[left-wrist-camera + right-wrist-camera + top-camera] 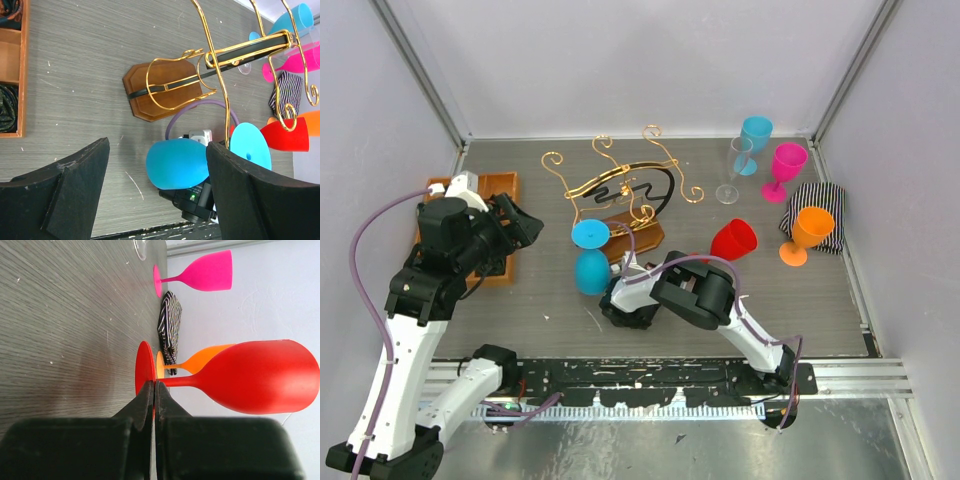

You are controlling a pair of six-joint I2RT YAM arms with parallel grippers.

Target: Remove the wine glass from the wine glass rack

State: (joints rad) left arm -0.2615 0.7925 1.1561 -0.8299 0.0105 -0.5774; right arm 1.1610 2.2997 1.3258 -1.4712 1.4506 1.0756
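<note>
approach: left gripper (525, 228) fingers spread, hanging wine glass (591, 258) at its 4 o'clock (right gripper (154, 390) pinched closed on the red glass's foot); next: straddle it, unhook.

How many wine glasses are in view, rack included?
6. Blue glass hanging on the rack; red glass right of the rack; orange glass by the striped cloth; pink glass, clear glass and light blue glass at the back right. None seems hidden.
</note>
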